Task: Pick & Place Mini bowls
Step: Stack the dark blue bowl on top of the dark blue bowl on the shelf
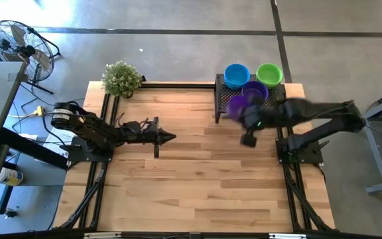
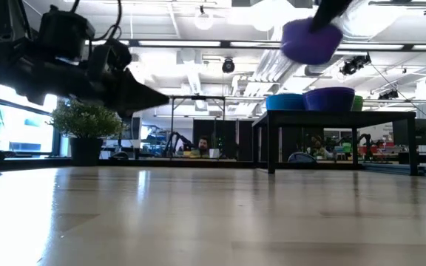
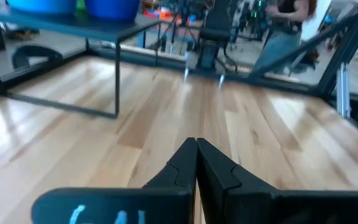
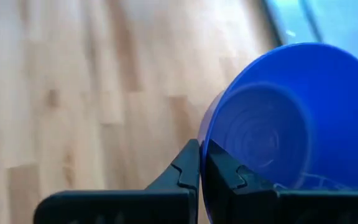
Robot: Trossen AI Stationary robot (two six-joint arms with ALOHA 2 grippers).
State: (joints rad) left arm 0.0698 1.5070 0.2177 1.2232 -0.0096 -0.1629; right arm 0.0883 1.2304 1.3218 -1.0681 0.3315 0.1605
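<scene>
Above the wooden table (image 1: 191,172), the right gripper (image 4: 201,163) is pinched tight on the rim of a purple mini bowl (image 1: 236,105), lifted just beside the black stand (image 1: 219,99). Blue (image 1: 237,74), green (image 1: 269,74) and purple (image 1: 255,91) bowls sit on that stand, while the left gripper (image 1: 171,137) hovers closed and empty, well apart

Light: bright and even, from ceiling strip lamps (image 2: 198,46) seen in the low view.
Shadows: soft and faint under the arms on the table (image 1: 191,179).
Glare: pale sheen across the near tabletop, low view.
Blur: right arm (image 1: 310,113) and purple bowl (image 2: 311,41) smeared by motion.
Focus: held bowl soft in the right wrist view; background soft in the left wrist view.
</scene>
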